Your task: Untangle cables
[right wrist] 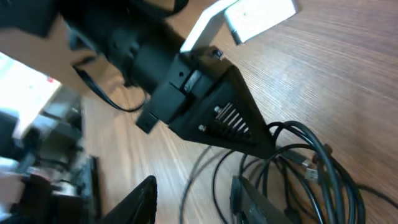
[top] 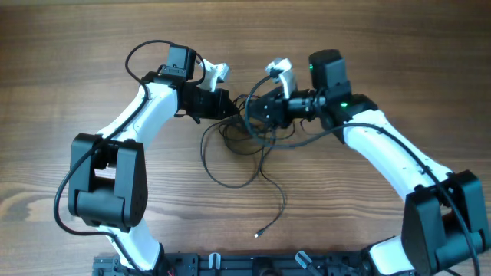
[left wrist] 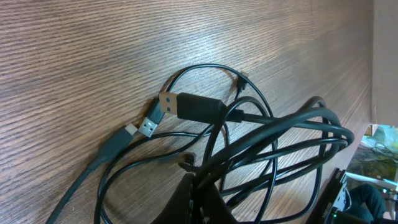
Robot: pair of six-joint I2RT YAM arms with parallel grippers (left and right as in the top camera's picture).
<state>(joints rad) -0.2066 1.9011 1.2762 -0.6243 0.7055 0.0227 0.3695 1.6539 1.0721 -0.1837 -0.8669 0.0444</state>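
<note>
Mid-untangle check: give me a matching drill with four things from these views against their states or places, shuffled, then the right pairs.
Things:
1. left gripper
2. right gripper
3. loose plug end
4. black USB plug

States or places:
A. fingers apart
B. alone on the table, away from the tangle
C. closed on the cables
D. right beside a grey plug

Pairs: 1-C, 2-A, 3-B, 4-D

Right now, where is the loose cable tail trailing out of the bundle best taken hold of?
Just behind its plug end, from straight above. There the cable tail lies flat and alone on the bare table, well clear of the bundle, so jaws should straddle it without catching other loops.
</note>
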